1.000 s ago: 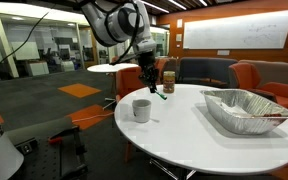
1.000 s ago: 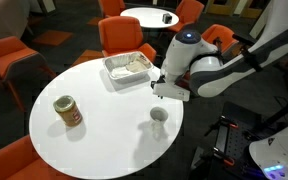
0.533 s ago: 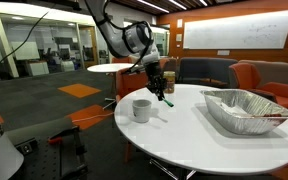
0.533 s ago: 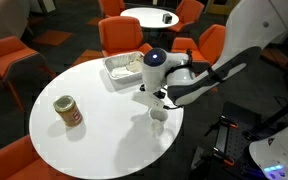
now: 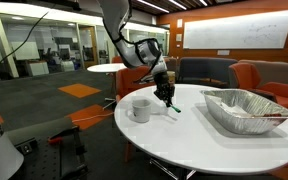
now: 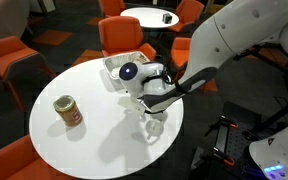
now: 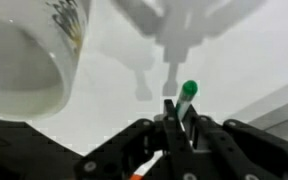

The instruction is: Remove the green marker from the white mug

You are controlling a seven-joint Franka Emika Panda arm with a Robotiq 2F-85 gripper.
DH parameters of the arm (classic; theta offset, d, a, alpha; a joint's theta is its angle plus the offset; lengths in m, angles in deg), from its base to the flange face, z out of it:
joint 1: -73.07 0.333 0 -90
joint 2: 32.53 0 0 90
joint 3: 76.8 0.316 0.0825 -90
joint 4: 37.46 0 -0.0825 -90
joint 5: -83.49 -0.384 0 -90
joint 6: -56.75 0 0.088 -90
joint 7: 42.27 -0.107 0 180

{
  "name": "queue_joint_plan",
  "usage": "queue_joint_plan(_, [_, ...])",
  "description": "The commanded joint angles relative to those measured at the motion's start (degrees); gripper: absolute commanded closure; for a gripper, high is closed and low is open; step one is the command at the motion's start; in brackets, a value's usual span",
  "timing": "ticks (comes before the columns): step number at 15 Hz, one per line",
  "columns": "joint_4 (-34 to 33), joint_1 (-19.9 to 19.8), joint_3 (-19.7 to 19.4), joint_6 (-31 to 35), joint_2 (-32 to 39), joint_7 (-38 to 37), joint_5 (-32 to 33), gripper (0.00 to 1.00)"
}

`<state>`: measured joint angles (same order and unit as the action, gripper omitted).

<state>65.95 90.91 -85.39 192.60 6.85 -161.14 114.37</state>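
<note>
My gripper [image 5: 167, 99] is shut on the green marker [image 7: 186, 97] and holds it low over the round white table [image 5: 214, 140], just beside the white mug [image 5: 140, 110]. In the wrist view the marker's green tip sticks out from between the closed fingers [image 7: 176, 112], and the mug [image 7: 29, 55] fills the upper left. In an exterior view the arm hides a small part of the mug [image 6: 155, 127] and the marker is hidden. The marker [image 5: 171, 105] is outside the mug and shows as a green tip under the fingers.
A foil tray [image 5: 246, 108] stands on the table's far side from the mug and also shows in an exterior view [image 6: 125, 66]. A brown jar [image 6: 68, 111] stands apart on the table. Orange chairs [image 6: 124, 35] ring the table.
The gripper has come down and away from the mug's top with the marker, from above the mug to low over the table beside it.
</note>
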Motion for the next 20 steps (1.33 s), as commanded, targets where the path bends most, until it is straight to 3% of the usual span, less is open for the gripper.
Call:
queue_joint_plan(1, [-3.55, 1.19, -1.05, -1.23, 2.3, -0.28, -0.81, 0.55])
queue_joint_plan(4, [-0.11, -0.18, 0.5, 2.28, -1.16, 3.15, -1.69, 0.33])
queue_joint_plan(9, [10.66, -6.11, 6.1, 8.88, -13.4, 22.74, -10.33, 0.0])
queue_joint_plan(16, [23.22, -10.5, 9.69, 4.86, -29.38, 55.37, -22.21, 0.0])
queue_joint_plan(20, [26.96, -9.72, 9.56, 1.96, -32.76, 65.21, -20.68, 0.0])
